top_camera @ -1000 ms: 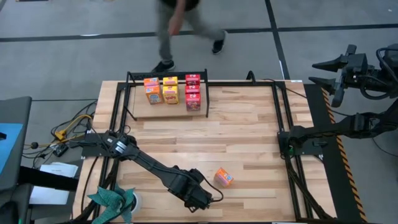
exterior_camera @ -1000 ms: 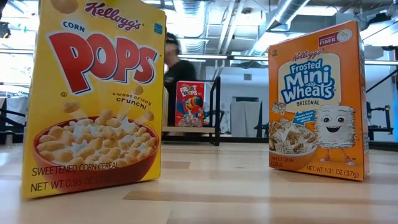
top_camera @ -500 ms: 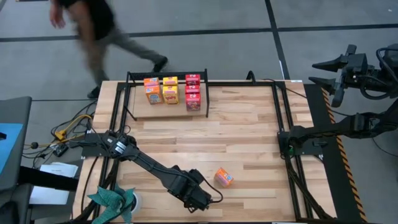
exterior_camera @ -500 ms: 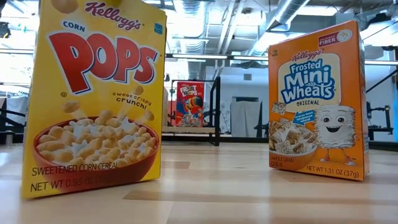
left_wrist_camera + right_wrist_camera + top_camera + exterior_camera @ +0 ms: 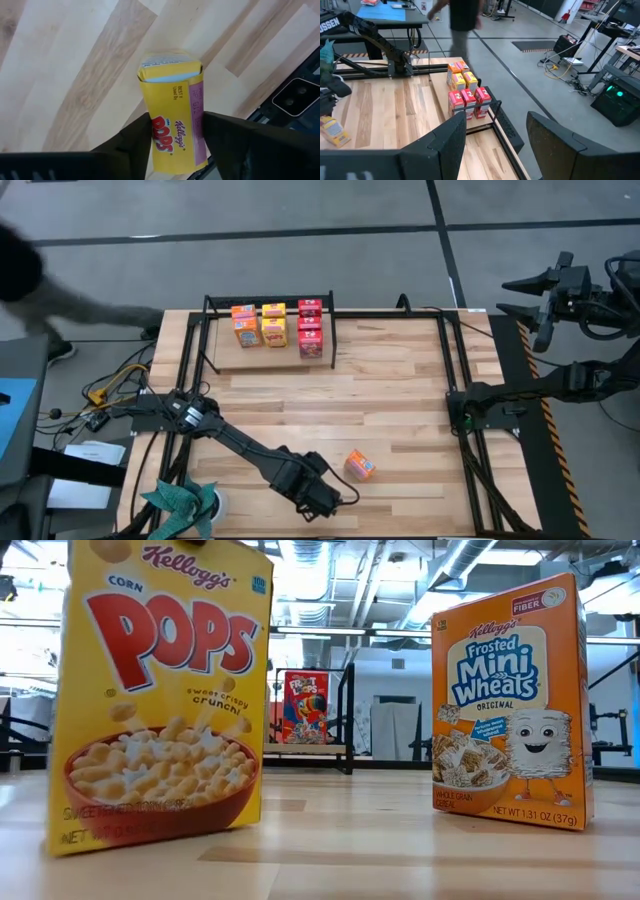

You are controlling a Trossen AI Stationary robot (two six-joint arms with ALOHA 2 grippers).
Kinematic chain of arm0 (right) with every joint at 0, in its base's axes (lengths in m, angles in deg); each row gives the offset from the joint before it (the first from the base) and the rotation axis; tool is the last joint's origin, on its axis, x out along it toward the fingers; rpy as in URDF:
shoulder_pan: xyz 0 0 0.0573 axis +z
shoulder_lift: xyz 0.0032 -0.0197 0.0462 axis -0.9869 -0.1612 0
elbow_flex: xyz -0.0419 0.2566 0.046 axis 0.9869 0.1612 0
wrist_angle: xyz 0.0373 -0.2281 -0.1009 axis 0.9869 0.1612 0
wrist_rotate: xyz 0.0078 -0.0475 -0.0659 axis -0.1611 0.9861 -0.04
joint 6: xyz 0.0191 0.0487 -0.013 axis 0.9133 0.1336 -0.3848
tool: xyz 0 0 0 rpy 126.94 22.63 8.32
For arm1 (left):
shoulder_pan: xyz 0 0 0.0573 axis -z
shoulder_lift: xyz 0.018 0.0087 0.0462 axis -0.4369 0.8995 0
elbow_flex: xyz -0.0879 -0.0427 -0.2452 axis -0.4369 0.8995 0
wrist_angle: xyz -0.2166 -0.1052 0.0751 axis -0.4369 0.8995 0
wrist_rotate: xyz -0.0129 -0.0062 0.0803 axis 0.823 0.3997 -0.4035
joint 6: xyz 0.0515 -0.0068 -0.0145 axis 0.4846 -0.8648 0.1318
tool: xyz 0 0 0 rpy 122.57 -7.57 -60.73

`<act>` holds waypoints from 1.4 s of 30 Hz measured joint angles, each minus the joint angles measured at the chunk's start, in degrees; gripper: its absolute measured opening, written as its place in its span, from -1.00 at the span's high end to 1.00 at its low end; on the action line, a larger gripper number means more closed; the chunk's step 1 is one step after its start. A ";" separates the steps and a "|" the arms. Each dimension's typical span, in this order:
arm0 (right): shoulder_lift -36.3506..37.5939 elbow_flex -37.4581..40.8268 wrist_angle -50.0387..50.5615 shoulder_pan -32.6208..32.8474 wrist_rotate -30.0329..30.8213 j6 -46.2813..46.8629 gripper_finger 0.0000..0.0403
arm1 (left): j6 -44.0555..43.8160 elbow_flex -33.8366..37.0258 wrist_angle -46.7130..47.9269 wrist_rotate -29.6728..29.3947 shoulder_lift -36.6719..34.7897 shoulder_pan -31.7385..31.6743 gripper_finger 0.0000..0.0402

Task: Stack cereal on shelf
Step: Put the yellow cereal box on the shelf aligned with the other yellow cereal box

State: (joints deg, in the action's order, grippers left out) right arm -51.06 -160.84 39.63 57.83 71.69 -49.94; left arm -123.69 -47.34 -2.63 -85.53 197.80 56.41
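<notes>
The yellow Corn Pops box (image 5: 172,117) sits pinched between the left gripper (image 5: 172,145) fingers at the table's near edge, tilted, beside an orange Mini-Wheats box (image 5: 360,465). The left arm stretches low across the wood. Other boxes stand on the shelf (image 5: 268,358). The right gripper (image 5: 495,140) hangs spread wide off the table's right side.

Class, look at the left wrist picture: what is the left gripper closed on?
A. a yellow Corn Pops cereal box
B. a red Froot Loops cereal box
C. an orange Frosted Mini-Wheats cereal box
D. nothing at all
A: in the left wrist view the left gripper has a dark finger pressed against each side of the yellow Corn Pops cereal box, above the light wooden tabletop.
</notes>
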 joint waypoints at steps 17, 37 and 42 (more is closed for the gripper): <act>0.00 0.00 0.02 0.00 0.00 -0.38 -0.15 | 20.52 -0.19 10.10 -1.31 -12.76 -7.06 0.32; 0.00 0.00 0.02 0.00 0.11 -0.45 -0.15 | 65.80 29.33 6.60 -9.36 -35.07 -41.34 0.32; 0.00 0.00 0.02 0.00 0.11 -0.01 -0.15 | 77.00 29.35 1.34 -9.09 -34.88 -46.70 0.32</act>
State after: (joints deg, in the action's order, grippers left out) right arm -51.06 -160.84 39.65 57.83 71.79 -49.96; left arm -46.68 -17.99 -1.29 -94.62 162.92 9.70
